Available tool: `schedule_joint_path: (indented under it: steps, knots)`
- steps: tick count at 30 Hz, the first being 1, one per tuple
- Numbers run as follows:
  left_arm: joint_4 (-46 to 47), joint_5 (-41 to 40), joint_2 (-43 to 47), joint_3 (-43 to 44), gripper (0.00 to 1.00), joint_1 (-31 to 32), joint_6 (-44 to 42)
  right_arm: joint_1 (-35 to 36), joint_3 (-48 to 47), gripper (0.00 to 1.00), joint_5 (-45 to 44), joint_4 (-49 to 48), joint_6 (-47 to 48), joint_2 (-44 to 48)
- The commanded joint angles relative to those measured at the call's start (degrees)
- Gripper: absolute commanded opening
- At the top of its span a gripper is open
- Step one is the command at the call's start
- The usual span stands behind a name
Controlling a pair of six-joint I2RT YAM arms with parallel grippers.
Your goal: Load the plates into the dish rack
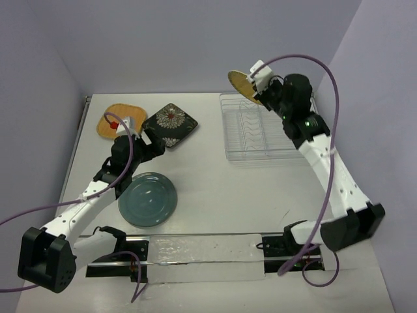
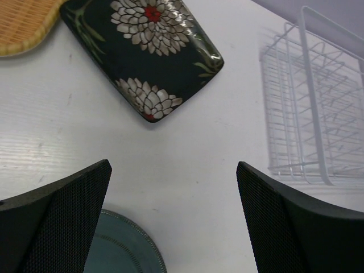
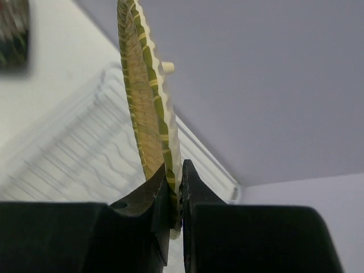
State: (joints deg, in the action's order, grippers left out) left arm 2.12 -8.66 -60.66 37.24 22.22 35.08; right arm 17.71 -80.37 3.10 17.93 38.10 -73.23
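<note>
The right gripper [image 3: 181, 170] is clamped on the rim of the yellow plate [image 3: 145, 102], raised over the dish rack's [image 3: 74, 153] far-left corner, its wire slots below. The left gripper [image 2: 173, 168] gapes, holding nothing.

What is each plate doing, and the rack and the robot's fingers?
Yellow plate, pinched on its edge, in the air by the rack.
Teal plate, flat on the table.
Black flowery plate, flat on the table.
Orange plate, flat on the table.
Dish rack, no plates in it.
Left fingers, wide open, holding nothing.
Right fingers, shut on the yellow plate.
</note>
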Motion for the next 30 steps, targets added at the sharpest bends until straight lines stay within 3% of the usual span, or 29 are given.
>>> schedule_joint_path:
  steps: [1,3,10,14,30]
  knots:
    - [-6.07,-5.97,1.08,4.14,0.99,-0.76,-1.93,-3.99,-14.58,0.0,6.52,20.29,30.88,-13.15]
    - [-8.85,-7.93,1.11,4.97,0.99,-1.41,-1.45,-6.15,-21.69,0.0,5.07,26.27,37.94,-19.06]
    - [-12.74,-8.16,-1.29,7.56,0.99,-3.88,-0.39,-10.56,-46.85,0.0,6.69,42.09,49.27,-36.42]
    - [-15.65,-9.53,-3.67,8.55,0.99,-5.17,1.22,-11.21,-46.46,0.0,6.74,41.76,55.76,-39.27]
    - [-10.98,-8.29,-3.36,5.56,0.99,-7.9,3.32,-9.67,-44.12,0.0,10.57,27.6,51.91,-43.62]
